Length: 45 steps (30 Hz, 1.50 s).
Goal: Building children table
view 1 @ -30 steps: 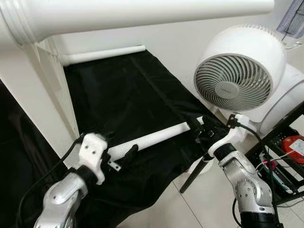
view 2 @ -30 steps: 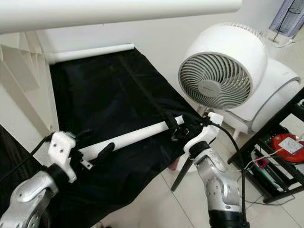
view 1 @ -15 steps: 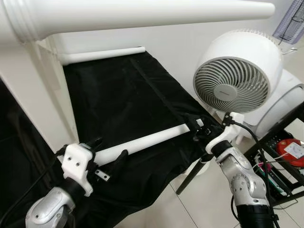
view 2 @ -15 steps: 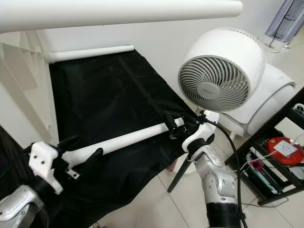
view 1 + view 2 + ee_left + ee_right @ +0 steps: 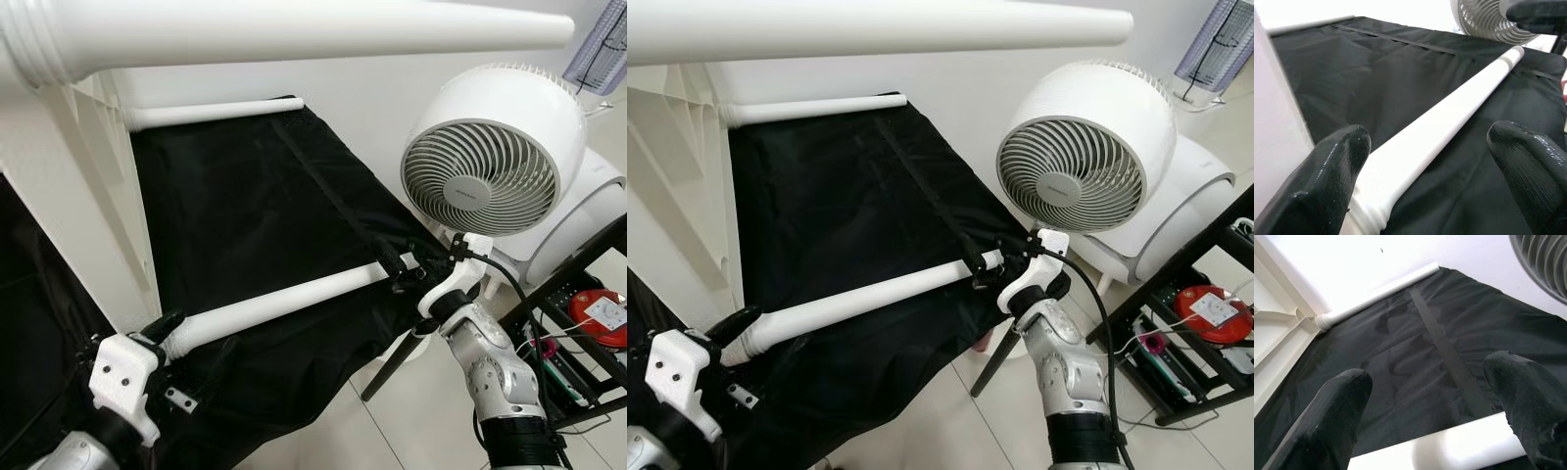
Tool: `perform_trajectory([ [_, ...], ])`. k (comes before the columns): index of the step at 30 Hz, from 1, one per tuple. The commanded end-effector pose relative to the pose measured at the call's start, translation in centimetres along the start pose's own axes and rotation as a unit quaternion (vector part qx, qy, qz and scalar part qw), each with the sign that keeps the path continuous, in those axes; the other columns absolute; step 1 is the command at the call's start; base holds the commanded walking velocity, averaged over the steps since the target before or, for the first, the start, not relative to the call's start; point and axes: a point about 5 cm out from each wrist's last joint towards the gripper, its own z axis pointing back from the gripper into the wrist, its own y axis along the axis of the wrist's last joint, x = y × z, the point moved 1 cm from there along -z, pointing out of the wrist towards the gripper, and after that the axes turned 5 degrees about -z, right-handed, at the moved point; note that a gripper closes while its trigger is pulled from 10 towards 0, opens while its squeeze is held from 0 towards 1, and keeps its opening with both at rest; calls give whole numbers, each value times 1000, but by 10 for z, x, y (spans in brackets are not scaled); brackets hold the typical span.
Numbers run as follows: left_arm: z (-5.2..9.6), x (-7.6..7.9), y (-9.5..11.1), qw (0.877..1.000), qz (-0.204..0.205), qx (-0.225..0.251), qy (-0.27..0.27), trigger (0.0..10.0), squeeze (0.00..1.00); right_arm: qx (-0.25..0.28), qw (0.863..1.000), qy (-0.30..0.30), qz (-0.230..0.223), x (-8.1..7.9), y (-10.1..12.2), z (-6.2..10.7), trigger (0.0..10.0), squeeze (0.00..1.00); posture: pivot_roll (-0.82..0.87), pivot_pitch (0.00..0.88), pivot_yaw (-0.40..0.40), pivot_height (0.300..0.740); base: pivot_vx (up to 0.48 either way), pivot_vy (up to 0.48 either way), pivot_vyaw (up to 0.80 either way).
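Observation:
A long white tube (image 5: pixel 284 299) lies across the near edge of a black fabric sheet (image 5: pixel 255 196). My left gripper (image 5: pixel 1435 147) is open and straddles the tube's left end (image 5: pixel 176 343), one finger (image 5: pixel 1337 166) close against it. At the tube's right end, my right gripper (image 5: pixel 404 266) is open too, its fingers (image 5: pixel 1337 406) spread above the tube (image 5: pixel 1449 450). A second white tube (image 5: pixel 211 113) runs along the sheet's far edge. A thick white tube (image 5: pixel 294 29) crosses the top of the view, joined to a white frame panel (image 5: pixel 59 225) on the left.
A round white fan (image 5: pixel 490 162) stands close to the right of my right gripper, with a black tripod leg (image 5: pixel 387 357) below it. A black rack (image 5: pixel 588 323) with a red object and cables sits at the far right. Light tiled floor (image 5: pixel 392 431) lies in front.
My left gripper has slid back along the near tube, from its middle to its left end. The right gripper stays at the tube's right end.

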Motion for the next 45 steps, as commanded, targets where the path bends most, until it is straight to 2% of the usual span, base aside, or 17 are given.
perform_trajectory([
  [1, 11, -7, -4, 1000, -4, -16, 2, 10000, 0, -4, 1000, -4, 8, 5, -2, 1, 10000, 0, 177, 138, -66, 740, 0, 0, 0],
  [3, 15, -11, -5, 1000, -6, -24, 0, 10000, 0, -4, 1000, -4, 8, 5, -2, 1, 10000, 0, 178, 139, -65, 740, 0, 0, 0],
  [6, 32, -22, -10, 999, -24, -47, 9, 10000, 0, -3, 1000, 0, 13, 6, -4, 0, 10000, 0, 180, 138, -68, 740, 0, 0, 0],
  [14, 44, -25, -12, 998, -27, -64, 6, 10000, 0, -4, 1000, 4, 14, 7, -5, -2, 10000, 0, 184, 137, -73, 740, 0, 0, 0],
  [19, 46, -23, -12, 998, -17, -66, -5, 10000, 0, -4, 1000, 9, 16, 6, -5, -4, 10000, 0, 184, 136, -76, 740, 0, 0, 0],
  [23, 44, -7, -10, 996, 0, -68, -53, 10000, 0, -3, 1000, 13, 19, 6, -4, -7, 10000, 0, 181, 138, -73, 740, 0, 0, 0],
  [24, 44, -7, -10, 996, 0, -68, -53, 10000, 0, -3, 1000, 13, 19, 6, -4, -7, 10000, 0, 181, 138, -73, 740, 0, 0, 0],
  [25, 47, -1, -12, 994, 9, -78, -77, 10000, 0, -3, 1000, 14, 20, 6, -4, -8, 10000, 0, 182, 138, -73, 740, 0, 0, 0],
  [27, 48, -1, -13, 993, 4, -82, -79, 10000, 0, -2, 1000, 15, 21, 7, -4, -8, 10000, 0, 181, 138, -71, 740, 0, 0, 0],
  [29, 57, -11, -20, 992, -8, -102, -70, 10000, 0, 0, 1000, 16, 21, 7, -4, -9, 10000, 0, 183, 136, -71, 740, 0, 0, 0],
  [34, 59, -16, -20, 992, -11, -106, -63, 10000, 0, 0, 1000, 17, 21, 7, -4, -9, 10000, 0, 185, 135, -70, 740, 0, 0, 0],
  [35, 63, -24, -20, 992, -21, -111, -48, 10000, 0, 1, 1000, 19, 20, 7, -5, -10, 10000, 0, 190, 130, -68, 740, 0, 0, 0],
  [36, 63, -24, -20, 992, -21, -111, -48, 10000, 0, 1, 1000, 19, 20, 7, -5, -10, 10000, 0, 190, 130, -68, 740, 0, 0, 0],
  [38, 67, -35, -20, 992, -29, -117, -22, 10000, 0, 2, 1000, 20, 19, 6, -6, -11, 10000, 0, 195, 131, -69, 740, 0, 0, 0],
  [42, 68, -40, -20, 993, -30, -118, -8, 10000, 0, 2, 1000, 20, 18, 6, -7, -12, 10000, 0, 195, 131, -69, 740, 0, 0, 0],
  [44, 70, -48, -17, 993, -28, -111, 30, 10000, 0, 2, 1000, 20, 17, 5, -7, -12, 10000, 0, 204, 134, -69, 740, 0, 0, 0],
  [45, 70, -48, -17, 993, -28, -111, 30, 10000, 0, 2, 1000, 20, 17, 5, -7, -12, 10000, 0, 204, 134, -69, 740, 0, 0, 0],
])
